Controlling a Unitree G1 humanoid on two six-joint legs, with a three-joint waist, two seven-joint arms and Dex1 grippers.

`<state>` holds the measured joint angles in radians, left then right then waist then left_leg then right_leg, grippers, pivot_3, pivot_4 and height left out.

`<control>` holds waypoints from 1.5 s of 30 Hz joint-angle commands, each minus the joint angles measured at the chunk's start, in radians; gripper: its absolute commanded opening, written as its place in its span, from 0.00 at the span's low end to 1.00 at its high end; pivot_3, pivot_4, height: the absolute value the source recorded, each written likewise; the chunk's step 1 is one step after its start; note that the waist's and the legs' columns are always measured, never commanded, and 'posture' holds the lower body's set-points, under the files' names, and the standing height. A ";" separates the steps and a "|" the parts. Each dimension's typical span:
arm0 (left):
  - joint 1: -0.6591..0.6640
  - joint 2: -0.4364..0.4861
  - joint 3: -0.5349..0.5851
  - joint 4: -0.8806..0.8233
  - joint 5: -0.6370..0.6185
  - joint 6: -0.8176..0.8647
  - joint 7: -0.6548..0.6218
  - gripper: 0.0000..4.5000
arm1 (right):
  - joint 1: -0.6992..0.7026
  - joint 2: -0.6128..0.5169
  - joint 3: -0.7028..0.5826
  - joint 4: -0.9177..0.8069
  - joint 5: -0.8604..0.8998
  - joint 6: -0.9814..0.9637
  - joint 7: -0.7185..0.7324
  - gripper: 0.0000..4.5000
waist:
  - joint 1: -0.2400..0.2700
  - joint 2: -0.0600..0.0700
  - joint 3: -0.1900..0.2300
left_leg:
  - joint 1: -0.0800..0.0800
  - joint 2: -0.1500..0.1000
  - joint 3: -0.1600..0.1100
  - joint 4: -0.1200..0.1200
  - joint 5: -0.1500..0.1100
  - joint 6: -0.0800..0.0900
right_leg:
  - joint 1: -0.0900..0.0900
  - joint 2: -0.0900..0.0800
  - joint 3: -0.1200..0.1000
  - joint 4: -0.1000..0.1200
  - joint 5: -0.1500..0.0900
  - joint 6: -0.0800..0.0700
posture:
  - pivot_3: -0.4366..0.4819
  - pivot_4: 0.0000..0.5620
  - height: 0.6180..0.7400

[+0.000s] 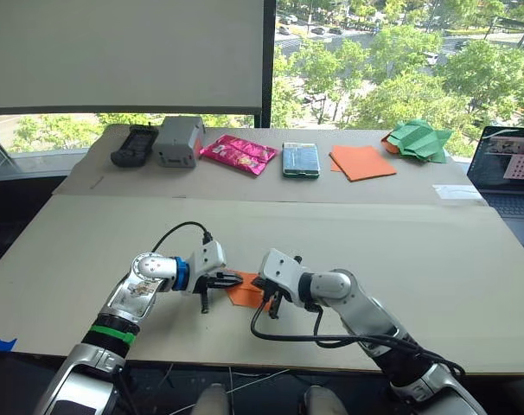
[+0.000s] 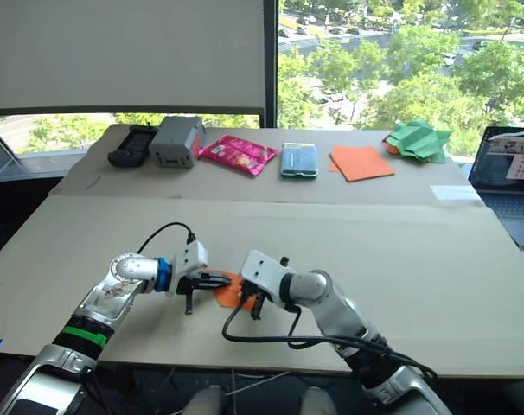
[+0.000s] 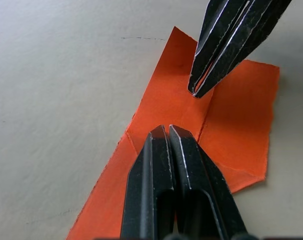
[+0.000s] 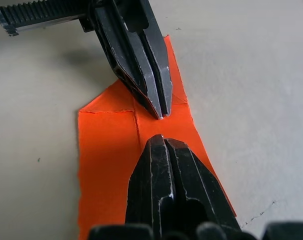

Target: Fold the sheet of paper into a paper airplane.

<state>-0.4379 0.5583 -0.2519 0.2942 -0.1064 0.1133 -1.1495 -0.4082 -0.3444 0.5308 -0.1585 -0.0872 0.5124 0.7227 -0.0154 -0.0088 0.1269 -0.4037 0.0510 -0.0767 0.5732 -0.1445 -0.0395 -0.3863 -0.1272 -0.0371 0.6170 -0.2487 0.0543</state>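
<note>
An upper-floor office or lab: cardboard-covered table (image 1: 348, 233), laptop (image 1: 508, 173), window (image 1: 400, 60) over treetops.

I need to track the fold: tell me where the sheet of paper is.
The sheet of paper lies flat on the near table, in the middle, between the left end effector and the right end effector, both pressing on it.

Laptop (image 1: 509, 177) cut off at edge

Sheet of paper (image 3: 231, 125): thin orange paper, matt, creased. Table (image 1: 374, 242): matt beige board. Fingers (image 4: 161, 195): black, semi-gloss.
</note>
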 commanded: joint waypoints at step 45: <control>0.046 0.062 -0.075 0.018 0.067 -0.001 -0.008 0.03 | 0.215 -0.193 -0.048 -0.080 0.047 0.339 -0.008 0.01 | 0.030 0.005 -0.027 | 0.000 -0.001 0.001 0.000 -0.006 -0.009 | 0.002 -0.002 0.000 -0.006 -0.001 0.000 | 0.48 0.27 0.69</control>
<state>-0.4204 0.5978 -0.2953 0.2725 -0.0954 0.0935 -1.1497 -0.2646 -0.4825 0.4540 -0.3323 -0.0169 0.7367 0.7132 0.0144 -0.0041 0.1004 -0.4042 0.0500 -0.0758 0.5734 -0.1502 -0.0486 -0.3844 -0.1294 -0.0375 0.6113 -0.2497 0.0547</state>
